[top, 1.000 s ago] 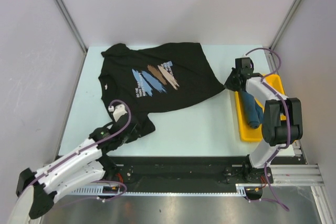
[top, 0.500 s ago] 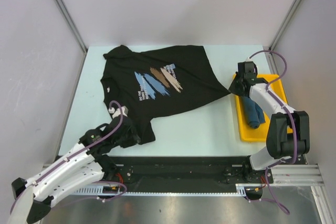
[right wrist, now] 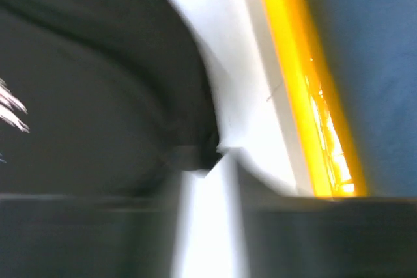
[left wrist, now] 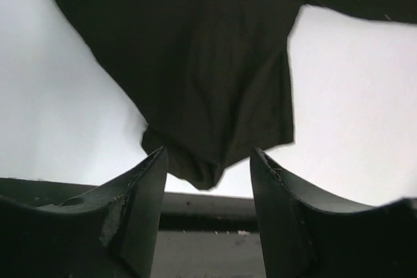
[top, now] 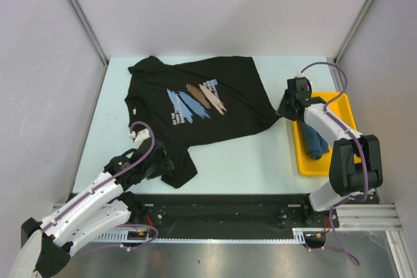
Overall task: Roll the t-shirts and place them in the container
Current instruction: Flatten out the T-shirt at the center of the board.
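The black t-shirt (top: 195,105) lies spread print-up across the table's middle, with blue, brown and white strokes on its chest. My left gripper (top: 164,165) stands open at its near-left corner. In the left wrist view that corner (left wrist: 205,96) lies loose just ahead of the open gripper (left wrist: 207,155), with nothing pinched. My right gripper (top: 284,107) stands open at the shirt's right corner. The right wrist view is blurred, but bare table shows between the fingers (right wrist: 85,239) and the shirt corner (right wrist: 189,154) sits just off their tips. The teal-blue t-shirt (top: 314,136) lies rolled up in the yellow tray (top: 301,161).
The yellow tray (right wrist: 296,89) sits at the table's right edge, close beside my right gripper. White walls enclose the table on three sides. The black rail (top: 228,209) with both arm bases runs along the near edge.
Both grippers have opened and let go of the black shirt's corners. The shirt now lies flatter, its near-left corner pulled a little toward the near edge.
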Controlling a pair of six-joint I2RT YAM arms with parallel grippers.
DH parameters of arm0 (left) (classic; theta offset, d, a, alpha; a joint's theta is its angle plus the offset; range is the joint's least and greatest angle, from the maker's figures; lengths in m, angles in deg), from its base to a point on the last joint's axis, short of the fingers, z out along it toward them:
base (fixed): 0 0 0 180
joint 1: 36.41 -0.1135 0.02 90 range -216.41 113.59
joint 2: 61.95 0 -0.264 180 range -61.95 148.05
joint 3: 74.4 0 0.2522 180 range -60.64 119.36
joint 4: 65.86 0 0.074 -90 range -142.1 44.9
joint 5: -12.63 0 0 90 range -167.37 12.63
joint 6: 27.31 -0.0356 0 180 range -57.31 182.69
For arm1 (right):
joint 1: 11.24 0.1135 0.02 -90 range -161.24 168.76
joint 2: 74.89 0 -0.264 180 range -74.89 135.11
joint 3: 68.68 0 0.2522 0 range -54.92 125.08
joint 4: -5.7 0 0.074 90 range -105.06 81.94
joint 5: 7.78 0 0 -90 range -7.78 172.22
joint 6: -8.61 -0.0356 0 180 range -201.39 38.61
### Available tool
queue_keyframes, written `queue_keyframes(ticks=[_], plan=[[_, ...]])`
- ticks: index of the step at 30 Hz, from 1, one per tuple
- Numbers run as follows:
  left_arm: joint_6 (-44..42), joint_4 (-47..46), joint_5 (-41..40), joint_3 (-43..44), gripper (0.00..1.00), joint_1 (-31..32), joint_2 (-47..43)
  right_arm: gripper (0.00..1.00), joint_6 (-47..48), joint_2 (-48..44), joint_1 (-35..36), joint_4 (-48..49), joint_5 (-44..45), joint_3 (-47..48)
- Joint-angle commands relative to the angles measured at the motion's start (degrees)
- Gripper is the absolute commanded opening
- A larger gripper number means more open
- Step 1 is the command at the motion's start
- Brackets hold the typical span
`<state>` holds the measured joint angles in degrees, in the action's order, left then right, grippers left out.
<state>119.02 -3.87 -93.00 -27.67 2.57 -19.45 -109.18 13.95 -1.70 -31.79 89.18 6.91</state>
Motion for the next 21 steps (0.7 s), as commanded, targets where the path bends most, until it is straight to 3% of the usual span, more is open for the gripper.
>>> queue_keyframes(ticks=[1,4,7,11,12,15,19,21], plan=[[3.1,-2.4,-0.5,-3.9,0.56,-3.8,-2.4,0.65,0.9,-1.7,2.1,-0.4,3.2,0.1],[3.0,-3.1,0.0,-4.5,0.55,-3.9,-4.9,0.65,1.5,-5.5,4.0,-1.7,2.9,0.1],[3.5,-0.9,0.7,-3.0,0.54,-4.0,-5.1,0.62,1.1,-9.4,11.3,-3.1,4.3,0.1],[9.0,5.3,0.1,-2.7,0.46,-4.0,-5.9,0.53,0.5,-10.4,27.8,-0.7,4.0,-1.3],[11.9,6.3,-0.4,-2.7,0.45,-4.0,-6.2,0.53,0.5,-9.7,35.8,1.4,4.8,-1.4],[13.7,8.2,-0.8,-2.7,0.4,-4.1,-6.4,0.46,0.1,-5.0,47.7,7.6,4.8,-1.4],[15.4,9.1,-2.4,-4.0,0.36,-4.1,-5.9,0.35,-0.5,4.1,55.9,11.4,3.8,1.9],[16.0,8.0,-2.4,-4.7,0.33,-4.1,-5.6,0.35,0.0,9.1,58.1,11.6,5.1,4.7]])
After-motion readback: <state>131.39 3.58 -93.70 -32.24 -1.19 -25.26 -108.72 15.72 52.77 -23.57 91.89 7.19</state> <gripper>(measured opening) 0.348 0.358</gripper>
